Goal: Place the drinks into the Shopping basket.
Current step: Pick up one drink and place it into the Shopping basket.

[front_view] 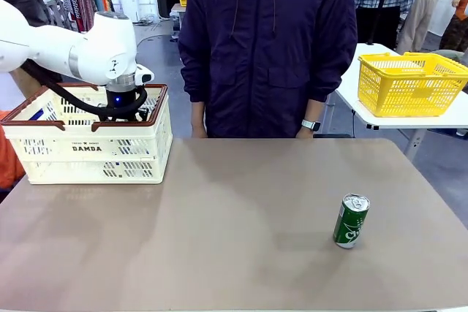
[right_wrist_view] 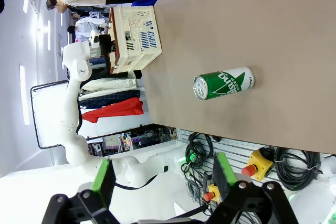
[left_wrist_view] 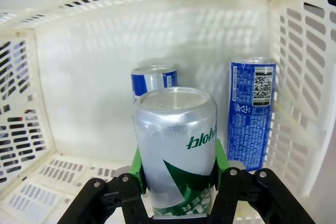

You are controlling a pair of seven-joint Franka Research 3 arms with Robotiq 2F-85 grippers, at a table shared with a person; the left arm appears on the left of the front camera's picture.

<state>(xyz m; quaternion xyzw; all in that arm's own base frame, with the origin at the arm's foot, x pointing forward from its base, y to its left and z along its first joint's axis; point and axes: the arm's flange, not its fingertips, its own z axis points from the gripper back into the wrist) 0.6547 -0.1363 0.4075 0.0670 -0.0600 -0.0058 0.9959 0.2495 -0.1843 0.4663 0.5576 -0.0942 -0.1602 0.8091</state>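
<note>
1. Left wrist view: left gripper (left_wrist_view: 178, 170) was pinching a silver-and-green can (left_wrist_view: 176, 140) by its lower body, one green pad on each side, inside the Shopping basket (left_wrist_view: 31, 129).
2. Two blue cans (left_wrist_view: 252, 114) were already in the basket, beyond the held can; one was close to the slotted side wall. Whether they stood or lay was unclear from this angle.
3. Front view: the left arm reached down into the basket at the table's (front_view: 219, 239) far left corner.
4. A green can (front_view: 352, 221) stood upright on the table's right side, well apart from the basket and untouched.
5. Right wrist view: right gripper (right_wrist_view: 163, 178) hung with its jaws spread, holding nothing, off the table's edge.
6. Handling, judged:
   - Thin aluminium wall, stiff enough to hold but likely to dent under a hard squeeze.
   - Smooth printed skin, somewhat slippery.
   - Modest weight if full.
   - Best taken across the mid-body, pads square to the sides, clear of the rim.
</note>
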